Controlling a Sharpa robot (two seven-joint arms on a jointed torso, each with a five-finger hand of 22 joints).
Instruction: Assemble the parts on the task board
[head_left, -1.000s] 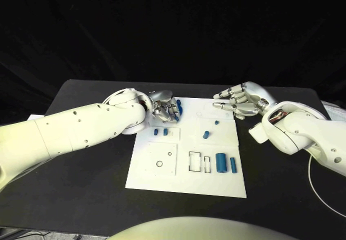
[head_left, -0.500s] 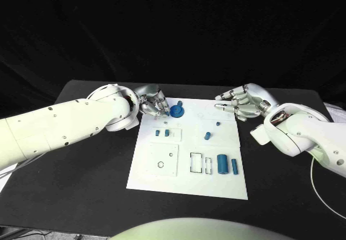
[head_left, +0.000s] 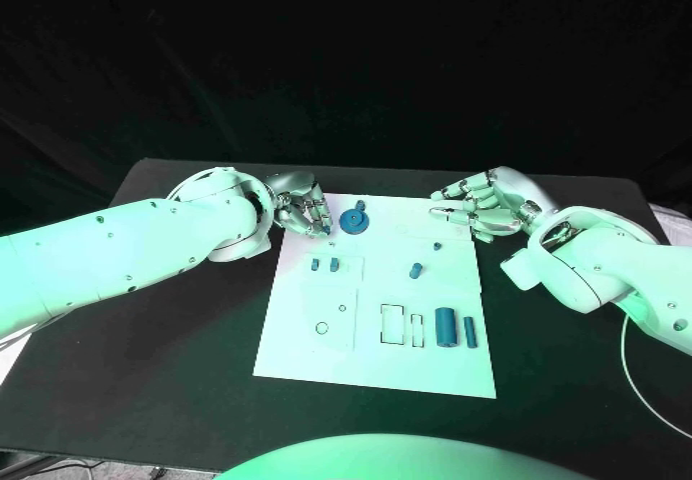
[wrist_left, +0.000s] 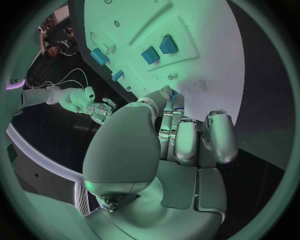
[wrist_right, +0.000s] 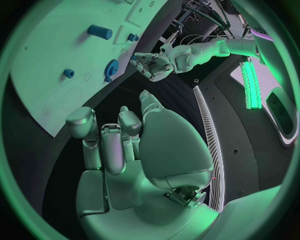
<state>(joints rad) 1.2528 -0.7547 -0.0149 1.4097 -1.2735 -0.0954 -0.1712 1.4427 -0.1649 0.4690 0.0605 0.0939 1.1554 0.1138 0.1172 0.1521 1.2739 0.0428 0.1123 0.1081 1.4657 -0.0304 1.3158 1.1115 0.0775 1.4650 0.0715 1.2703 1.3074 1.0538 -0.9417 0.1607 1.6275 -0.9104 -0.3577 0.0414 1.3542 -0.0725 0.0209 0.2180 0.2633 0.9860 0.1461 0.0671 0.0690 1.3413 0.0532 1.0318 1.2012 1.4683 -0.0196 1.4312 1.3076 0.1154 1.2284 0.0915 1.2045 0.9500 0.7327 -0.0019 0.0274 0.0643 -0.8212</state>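
The white task board (head_left: 375, 350) lies in the middle of the table. At its far edge is a blue gear (head_left: 356, 218), and my left hand (head_left: 300, 213) is just to its left with bent fingers that hold a small blue piece. In the left wrist view a sliver of the held piece shows between the fingertips of the left hand (wrist_left: 181, 145). My right hand (head_left: 483, 205) hovers off the board's far right corner with loosely bent fingers and holds nothing. On the board lie a small peg (head_left: 434, 243), a blue piece (head_left: 414, 269), two small blocks (head_left: 323, 265) and two cylinders (head_left: 451, 328).
The black table (head_left: 173, 330) surrounds the board, with bare surface at the left, right and front. Outlined slots (head_left: 400, 324) and a raised square panel (head_left: 329, 318) mark the board's near half. The right wrist view shows the gear (wrist_right: 111, 67) and the left hand (wrist_right: 153, 64) across the board (wrist_right: 50, 55).
My left hand was over the gear and has drawn back to the left; the gear now stands free on the board. The right hand has barely moved.
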